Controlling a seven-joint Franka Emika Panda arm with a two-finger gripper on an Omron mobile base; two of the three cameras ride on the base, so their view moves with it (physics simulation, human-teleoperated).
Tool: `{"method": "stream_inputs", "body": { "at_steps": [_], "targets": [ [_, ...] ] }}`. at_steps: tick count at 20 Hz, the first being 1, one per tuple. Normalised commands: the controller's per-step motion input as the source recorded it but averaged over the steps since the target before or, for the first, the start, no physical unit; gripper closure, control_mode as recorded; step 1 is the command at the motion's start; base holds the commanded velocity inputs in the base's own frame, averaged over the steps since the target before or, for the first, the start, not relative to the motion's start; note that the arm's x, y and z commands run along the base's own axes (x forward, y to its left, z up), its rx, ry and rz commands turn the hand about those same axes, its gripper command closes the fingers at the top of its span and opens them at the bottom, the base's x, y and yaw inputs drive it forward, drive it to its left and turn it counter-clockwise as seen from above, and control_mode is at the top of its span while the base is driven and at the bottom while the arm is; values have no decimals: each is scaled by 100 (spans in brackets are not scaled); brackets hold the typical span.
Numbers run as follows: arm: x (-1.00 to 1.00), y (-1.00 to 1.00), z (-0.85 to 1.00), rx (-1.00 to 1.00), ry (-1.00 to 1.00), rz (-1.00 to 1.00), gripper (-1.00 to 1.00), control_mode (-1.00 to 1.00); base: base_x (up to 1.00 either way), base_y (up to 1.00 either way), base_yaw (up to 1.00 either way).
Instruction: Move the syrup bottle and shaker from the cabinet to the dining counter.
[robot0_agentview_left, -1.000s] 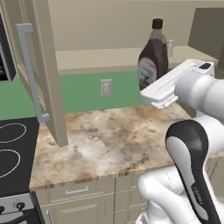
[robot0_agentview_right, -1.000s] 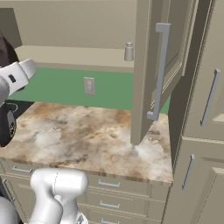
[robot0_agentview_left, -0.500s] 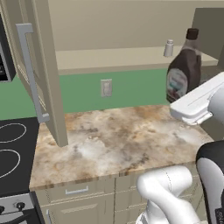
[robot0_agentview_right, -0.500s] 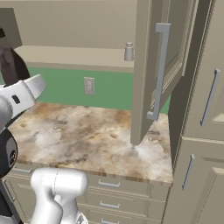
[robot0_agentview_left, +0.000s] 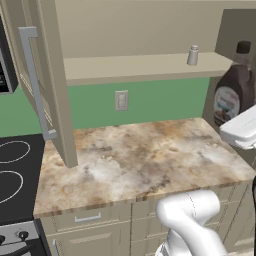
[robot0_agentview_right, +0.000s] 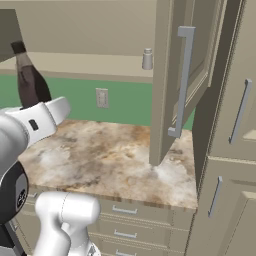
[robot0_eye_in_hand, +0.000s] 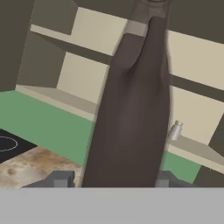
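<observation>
Brown syrup bottle (robot0_agentview_left: 234, 92) sits clamped between the gripper's (robot0_eye_in_hand: 112, 180) 2 fingers; better to carry it upright and slowly, while the shaker (robot0_agentview_left: 193, 55) waits on the cabinet (robot0_agentview_left: 145, 67) shelf.

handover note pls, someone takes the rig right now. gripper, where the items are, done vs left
Gripper: shut on the syrup bottle, carried upright in the air, out of the cabinet at the right end of the kitchen worktop.
Shaker: upright on the cabinet shelf, untouched; doors open.
Done: syrup bottle picked and lifted out.
Left: take the bottle to the dining counter and set it down, come back for the shaker, deliver it too.
</observation>
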Motion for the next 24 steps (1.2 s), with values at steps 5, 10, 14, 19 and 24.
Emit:
{"method": "stream_inputs", "body": {
  "at_steps": [5, 10, 14, 19, 24],
  "targets": [
    [0, 0, -16, 0, 0, -5, 100, -100, 0, 0, 0],
    [0, 0, -15, 0, 0, -3, 100, -100, 0, 0, 0],
    [0, 0, -4, 0, 0, 0, 100, -100, 0, 0, 0],
    [0, 0, 0, 0, 0, 0, 100, 100, -11, 0, 0],
    [0, 0, 0, 0, 0, 0, 100, 100, -83, 25, 17]
  ]
}}
